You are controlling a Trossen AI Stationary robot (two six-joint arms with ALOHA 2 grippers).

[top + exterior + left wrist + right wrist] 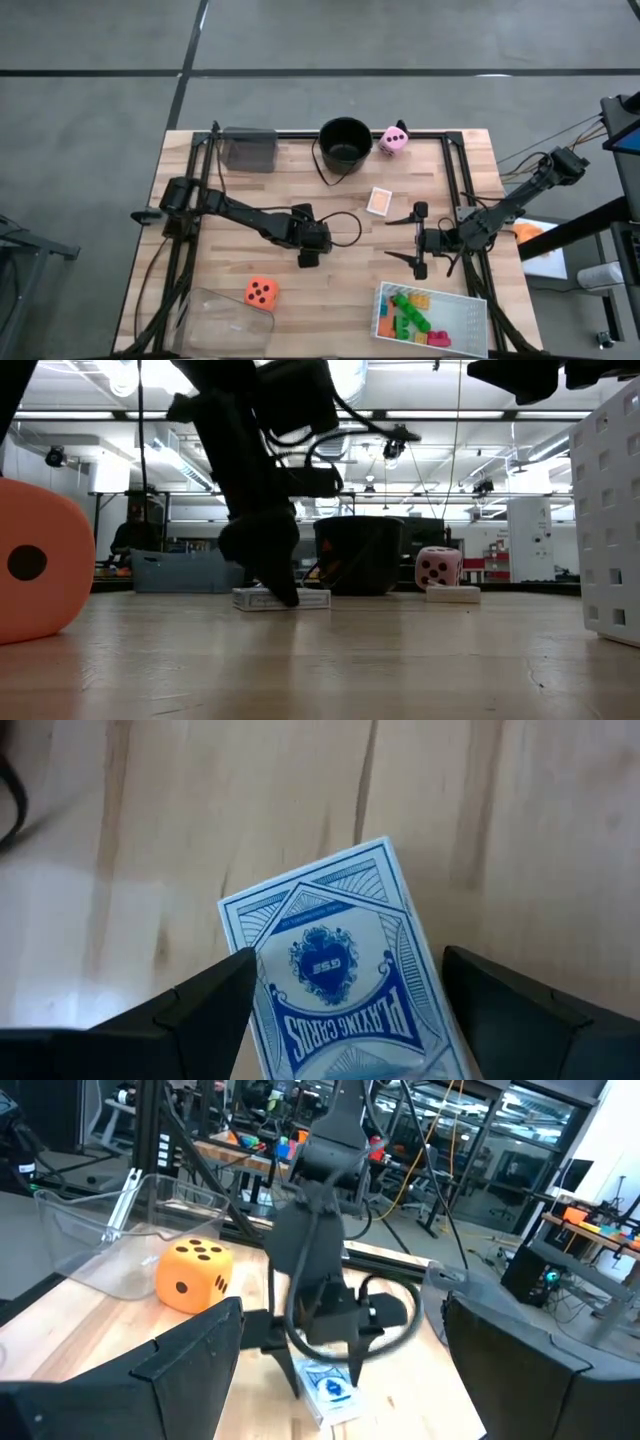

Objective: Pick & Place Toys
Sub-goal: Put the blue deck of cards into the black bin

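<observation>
Blue-backed and boxed in white card, the small pack of playing cards lies flat on the wooden table near its middle, and your left gripper is down over it with its fingers spread, one on each side and neither visibly touching. That straddle looks like the setup for a pinch across the pack's narrow width, so I judge the grasp not yet made. Your right gripper waits just beside the white perforated tray of coloured plastic bricks, fingers wide apart and empty. A second card pack with an orange face lies near the black bucket, the pink dotted die sits beside that bucket, and the orange dotted die rests by the clear tray.
</observation>
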